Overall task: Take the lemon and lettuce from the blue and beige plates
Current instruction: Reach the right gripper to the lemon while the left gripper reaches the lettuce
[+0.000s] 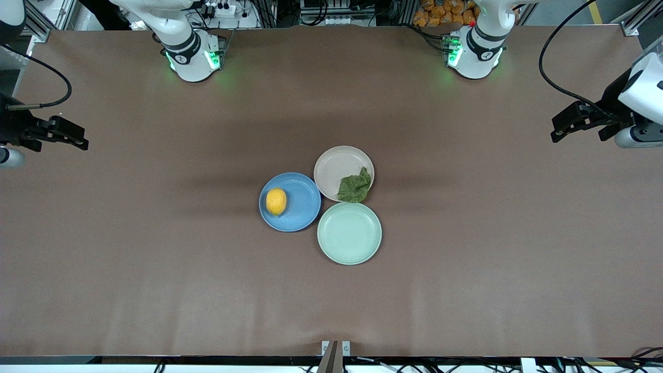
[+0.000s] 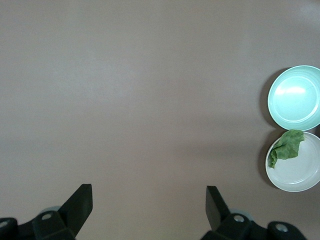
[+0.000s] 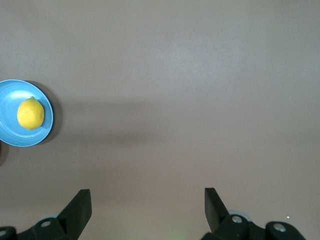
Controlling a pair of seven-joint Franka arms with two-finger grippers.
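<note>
Front view: smooth yellow lemon [image 1: 276, 201] on the blue plate [image 1: 299, 215], crumpled lettuce [image 1: 355, 188] seemingly overhanging the beige plate [image 1: 334, 165]; left gripper [image 1: 562, 131] and right gripper [image 1: 78, 139] wait gaping, empty.

Brown table [image 1: 155, 259], blue plate [image 1: 300, 215], beige plate [image 1: 334, 166], mint-green plate [image 1: 349, 234] clustered mid-table

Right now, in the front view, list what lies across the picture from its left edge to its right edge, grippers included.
right gripper → lemon on the blue plate → lettuce on the beige plate → left gripper. The mint-green plate overlaps the beige plate's span, so it is left out.
</note>
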